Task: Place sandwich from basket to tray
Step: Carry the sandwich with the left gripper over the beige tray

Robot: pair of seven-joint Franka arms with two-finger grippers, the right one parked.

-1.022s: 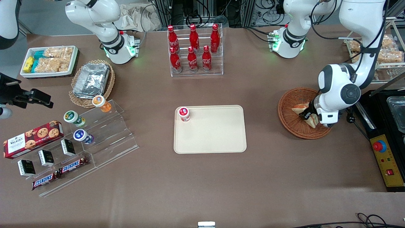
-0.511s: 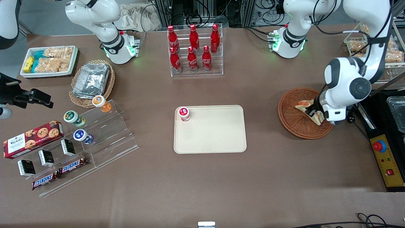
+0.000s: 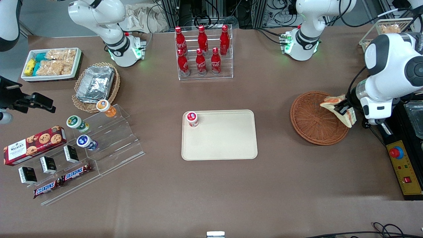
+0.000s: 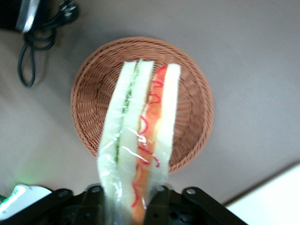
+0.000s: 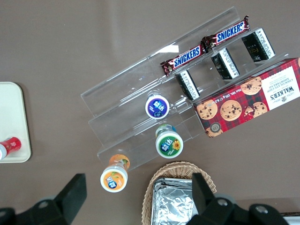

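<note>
The tool is clenched on the sandwich, its two fingers pressing the bread slices from either side, and it hangs above the rim of the round brown basket toward the working arm's end of the surface. The sandwich is lifted clear of the weave, tilted, with its red and green filling edge showing, and the basket lies under it with nothing inside. The beige tray sits flat at the middle of the surface, well apart from the basket, and a small red-capped cup stands in the tray's corner farthest from the basket and from the front camera. Bare brown surface lies between basket and tray. A clear rack of red bottles stands near the edge farthest from the front camera. A black and yellow control box with a red button lies at the working arm's edge, just beside the basket. Toward the parked arm's end are a clear stepped stand with small cups and chocolate bars, a cookie box, a tan basket of foil trays and a white tray of snacks.
</note>
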